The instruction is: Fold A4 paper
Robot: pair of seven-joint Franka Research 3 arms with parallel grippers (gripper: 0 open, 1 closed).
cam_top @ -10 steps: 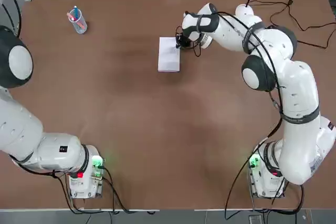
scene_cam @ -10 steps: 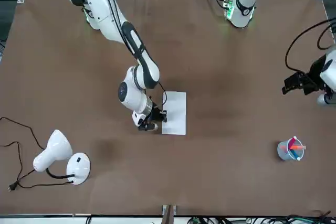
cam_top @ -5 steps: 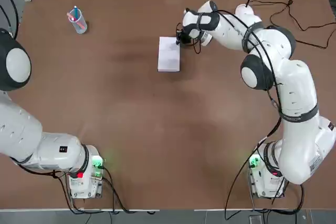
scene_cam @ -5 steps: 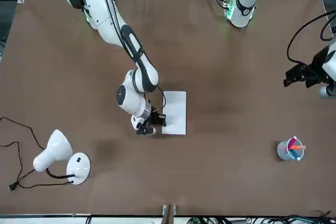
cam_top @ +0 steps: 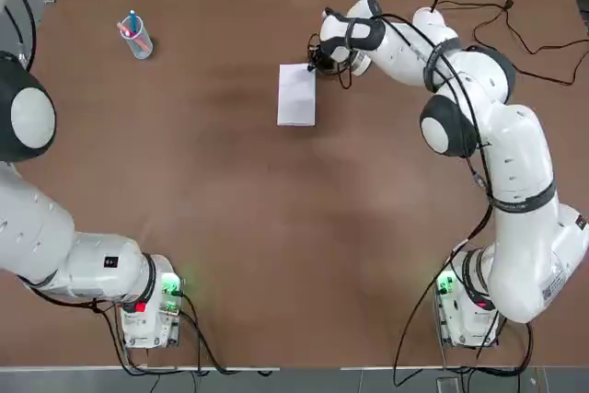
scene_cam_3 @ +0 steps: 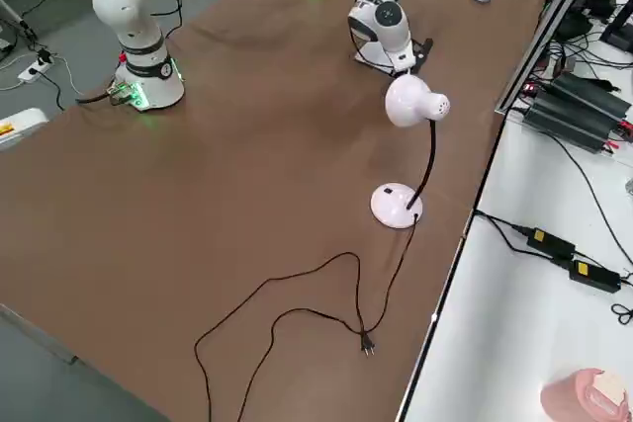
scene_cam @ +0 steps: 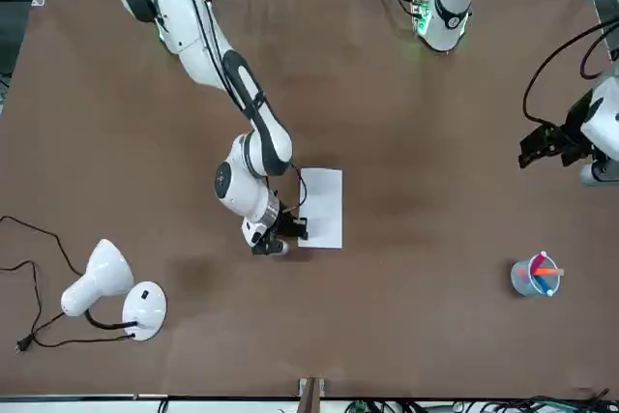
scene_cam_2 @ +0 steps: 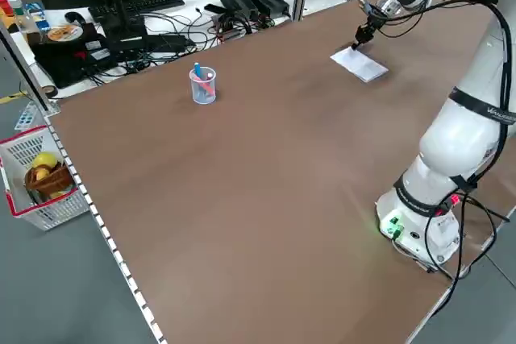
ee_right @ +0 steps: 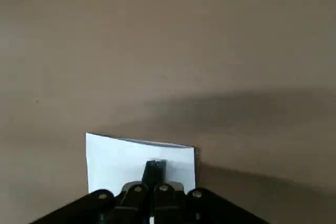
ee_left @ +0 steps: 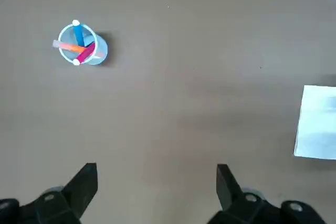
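Observation:
The A4 paper (cam_top: 295,98) lies flat on the brown table as a small white rectangle, also seen in the front view (scene_cam: 322,205) and the left side view (scene_cam_2: 360,63). My right gripper (cam_top: 313,65) is shut, with its tips down at the paper's far right corner. In the right wrist view the closed fingertips (ee_right: 154,167) rest over the sheet (ee_right: 115,161) near its edge. My left gripper (ee_left: 156,174) hangs open and empty above bare table at the left side (scene_cam: 544,145), well apart from the paper (ee_left: 317,124).
A clear cup of coloured pens (cam_top: 136,36) stands at the far left (scene_cam: 535,276). A white lamp (scene_cam: 111,287) with a round base and a trailing cord (scene_cam_3: 297,313) stands at the far right. A basket of fruit (scene_cam_2: 40,175) sits off the table.
My shut right gripper has slid a short way along the paper's right edge toward the far corner. The left gripper has barely shifted and stays open.

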